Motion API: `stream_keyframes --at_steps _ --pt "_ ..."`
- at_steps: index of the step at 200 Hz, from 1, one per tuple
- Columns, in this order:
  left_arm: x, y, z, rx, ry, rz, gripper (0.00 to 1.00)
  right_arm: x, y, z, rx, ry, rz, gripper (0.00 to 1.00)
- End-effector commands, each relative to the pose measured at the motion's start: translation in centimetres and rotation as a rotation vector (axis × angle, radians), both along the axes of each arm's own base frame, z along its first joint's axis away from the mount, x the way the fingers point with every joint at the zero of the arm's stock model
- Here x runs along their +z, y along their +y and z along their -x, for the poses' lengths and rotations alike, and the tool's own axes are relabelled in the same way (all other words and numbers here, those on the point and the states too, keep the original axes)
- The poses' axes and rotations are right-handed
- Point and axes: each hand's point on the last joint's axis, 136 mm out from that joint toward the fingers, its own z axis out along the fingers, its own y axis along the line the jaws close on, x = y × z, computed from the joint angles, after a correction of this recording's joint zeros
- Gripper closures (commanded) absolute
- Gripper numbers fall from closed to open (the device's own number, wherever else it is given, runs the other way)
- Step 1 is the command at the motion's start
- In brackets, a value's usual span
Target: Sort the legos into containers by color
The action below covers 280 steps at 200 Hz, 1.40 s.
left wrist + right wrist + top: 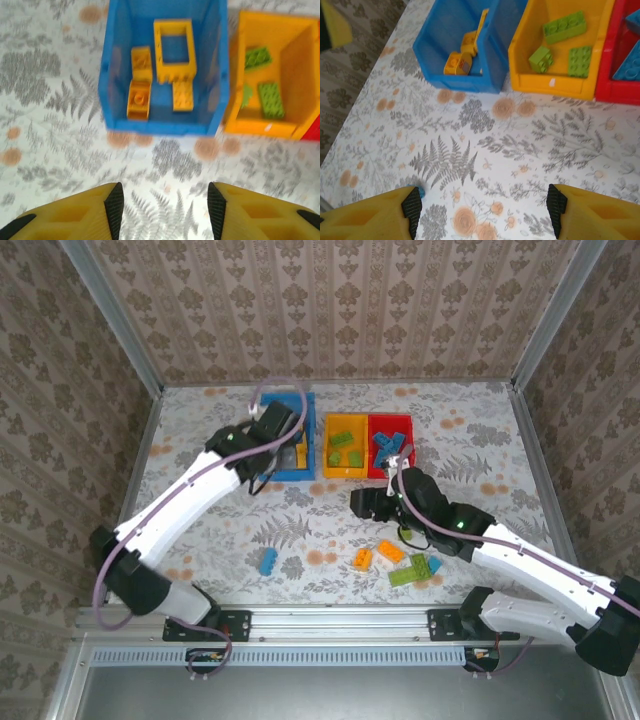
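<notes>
On the flowery worktop point(300, 530), left hand point(165, 210) and right hand point(484, 210) are apart, empty; an arm could knock near-edge legos point(413, 570) off.

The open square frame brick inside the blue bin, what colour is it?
The frame brick is orange; clearest in the left wrist view.

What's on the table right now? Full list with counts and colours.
bins: 3; blue, yellow, red; far side of table, in a row
orange pieces: 4, one frame plus three bricks; in blue bin
green bricks: 3; in yellow bin
blue bricks: at least 2; in red bin
loose bricks: two blue, two orange, some green; near side of table
table: 1, floral cover
left gripper: yellow fingers, open, empty, near blue bin
right gripper: yellow fingers, open, empty, over table
</notes>
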Motion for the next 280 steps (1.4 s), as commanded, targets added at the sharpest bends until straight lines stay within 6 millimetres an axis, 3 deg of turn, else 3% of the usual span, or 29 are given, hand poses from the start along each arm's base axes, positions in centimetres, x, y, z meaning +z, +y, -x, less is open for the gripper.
stream_keyframes --at_steps 1,21,41,70,116,149,168,188,237,280 --pt "-2.1 2.5 4.2 0.040 0.084 -0.012 0.48 -1.8 0.1 0.9 -0.007 0.035 0.054 0.30" --pt "-3.9 3.6 7.3 0.023 0.144 0.005 0.46 -2.1 0.1 1.2 -0.020 0.034 0.078 0.30" --pt "-5.5 1.7 9.6 -0.036 0.201 0.108 0.44 -2.7 -1.6 1.3 -0.096 0.054 0.134 0.31" --pt "-7.4 -5.1 12.1 -0.192 0.245 0.225 0.39 -3.1 -4.6 2.1 -0.180 0.071 0.179 0.33" --pt "-9.3 -17.0 15.8 -0.605 0.194 0.119 0.35 -2.4 -11.4 3.8 -0.372 0.112 0.225 0.33" --pt "-11.6 -21.4 14.6 -0.631 0.236 0.023 0.33 -2.0 -18.0 4.4 -0.578 0.175 0.242 0.33" --pt "-12.1 -24.3 13.6 -0.633 0.237 0.010 0.31 -0.3 -20.2 4.8 -0.650 0.141 0.212 0.32" --pt "-14.3 -26.0 12.4 -0.600 0.282 -0.032 0.30 1.8 -21.9 5.3 -0.716 0.094 0.194 0.29" --pt "-17.9 -28.6 10.3 -0.540 0.355 -0.045 0.26 5.7 -23.7 6.0 -0.787 0.002 0.165 0.23" --pt "-20.6 -29.6 10.1 -0.518 0.421 -0.044 0.26 5.9 -23.2 5.8 -0.765 -0.008 0.129 0.23"
